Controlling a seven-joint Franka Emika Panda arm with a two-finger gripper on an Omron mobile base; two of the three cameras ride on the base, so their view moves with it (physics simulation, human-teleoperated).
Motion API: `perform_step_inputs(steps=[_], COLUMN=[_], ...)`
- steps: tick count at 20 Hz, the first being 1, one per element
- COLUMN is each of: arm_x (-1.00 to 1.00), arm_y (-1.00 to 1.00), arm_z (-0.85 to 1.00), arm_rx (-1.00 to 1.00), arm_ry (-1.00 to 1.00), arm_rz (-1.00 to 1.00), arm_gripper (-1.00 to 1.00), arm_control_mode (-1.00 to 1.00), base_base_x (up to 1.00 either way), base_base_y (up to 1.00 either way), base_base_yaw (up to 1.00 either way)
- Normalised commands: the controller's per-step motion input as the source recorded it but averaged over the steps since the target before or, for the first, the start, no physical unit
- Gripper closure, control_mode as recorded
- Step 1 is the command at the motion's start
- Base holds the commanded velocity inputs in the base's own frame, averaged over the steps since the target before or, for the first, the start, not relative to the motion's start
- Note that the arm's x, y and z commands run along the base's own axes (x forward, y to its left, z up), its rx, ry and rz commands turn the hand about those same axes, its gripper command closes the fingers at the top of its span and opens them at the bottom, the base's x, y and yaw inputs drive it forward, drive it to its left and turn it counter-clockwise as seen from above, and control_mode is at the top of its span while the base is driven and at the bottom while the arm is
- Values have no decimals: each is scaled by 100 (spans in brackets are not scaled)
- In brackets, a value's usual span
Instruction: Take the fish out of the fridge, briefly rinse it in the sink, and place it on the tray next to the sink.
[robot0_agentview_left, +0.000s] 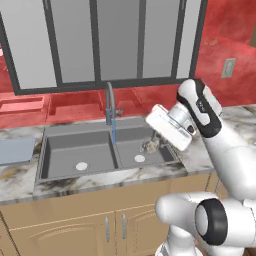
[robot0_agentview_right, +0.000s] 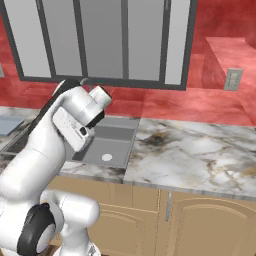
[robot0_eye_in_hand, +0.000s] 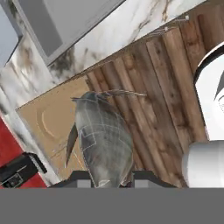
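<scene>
My two base cameras look down from behind, sharing the sink (robot0_agentview_left: 107, 150); my hand camera stares close along my claw (robot0_eye_in_hand: 111, 181).

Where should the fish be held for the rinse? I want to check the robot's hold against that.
Across the thick middle of the body, jaws closing on the two flat flanks. The fish is slender with a thin tail, so the mid-body gives most surface. The gripper instead clamps it at one narrow end, over the sink.
</scene>
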Motion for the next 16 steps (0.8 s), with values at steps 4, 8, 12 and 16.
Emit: perform_step_inputs(steps=[4, 8, 12, 16], arm_x=[-84, -42, -21, -18], arm_y=[-5, 0, -1, 0], arm_z=[27, 31, 41, 74], arm_rx=[-60, -64, -51, -53], arm_ry=[-2, -13, -17, -34], arm_rz=[-15, -25, -30, -24], arm_gripper=[100, 100, 100, 100], arm_control_mode=[-100, -100, -100, -100], base_base_x=[0, 0, 0, 0], base_base_y=[0, 0, 0, 0], base_base_yaw=[0, 0, 0, 0])
